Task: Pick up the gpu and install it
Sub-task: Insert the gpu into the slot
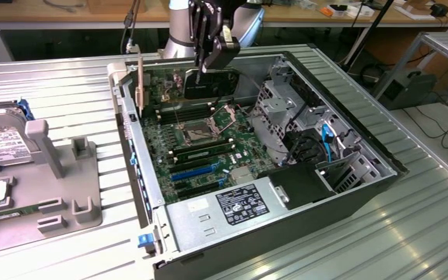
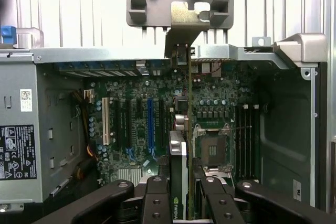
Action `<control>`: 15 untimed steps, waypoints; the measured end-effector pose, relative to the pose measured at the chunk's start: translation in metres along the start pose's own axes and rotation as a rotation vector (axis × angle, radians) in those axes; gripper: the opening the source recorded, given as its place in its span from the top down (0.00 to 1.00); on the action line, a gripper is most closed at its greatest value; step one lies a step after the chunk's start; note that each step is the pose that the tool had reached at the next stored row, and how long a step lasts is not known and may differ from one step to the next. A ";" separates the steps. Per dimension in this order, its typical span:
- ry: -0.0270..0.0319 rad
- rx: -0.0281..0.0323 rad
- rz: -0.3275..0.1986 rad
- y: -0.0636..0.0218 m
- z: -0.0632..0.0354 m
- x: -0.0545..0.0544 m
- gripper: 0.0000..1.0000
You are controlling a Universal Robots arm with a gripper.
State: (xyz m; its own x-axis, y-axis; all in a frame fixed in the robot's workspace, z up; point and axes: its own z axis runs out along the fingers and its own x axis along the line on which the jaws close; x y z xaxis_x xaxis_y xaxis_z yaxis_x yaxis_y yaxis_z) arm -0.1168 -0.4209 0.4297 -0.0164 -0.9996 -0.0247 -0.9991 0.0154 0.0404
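Grey tray [image 1: 60, 186] lies at the exterior view's left, then the open case [image 1: 130, 146], where the gripper [image 1: 214, 58] pinches the gpu [image 1: 207, 84] on edge above the motherboard [image 1: 158, 139] (long axis parallel to the blue slot [image 1: 193, 172]), that slot lying off toward the power supply [image 1: 232, 204].

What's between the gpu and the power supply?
A blue slot and a white slot lie between the gpu and the power supply, in the wrist view.

A workshop; opened computer case [image 1: 340, 216], slatted metal table [image 1: 60, 99], cluttered workbenches [image 1: 21, 14].
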 end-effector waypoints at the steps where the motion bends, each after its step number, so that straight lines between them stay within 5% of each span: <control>1: 0.0000 0.0000 0.000 0.0000 0.0000 0.000 0.73; 15: 0.0003 -0.0002 -0.008 -0.0004 0.0015 0.008 0.73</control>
State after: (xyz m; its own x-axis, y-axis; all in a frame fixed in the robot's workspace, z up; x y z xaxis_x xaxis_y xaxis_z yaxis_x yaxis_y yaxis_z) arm -0.1166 -0.4293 0.4280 -0.0085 -0.9997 -0.0247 -0.9992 0.0075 0.0404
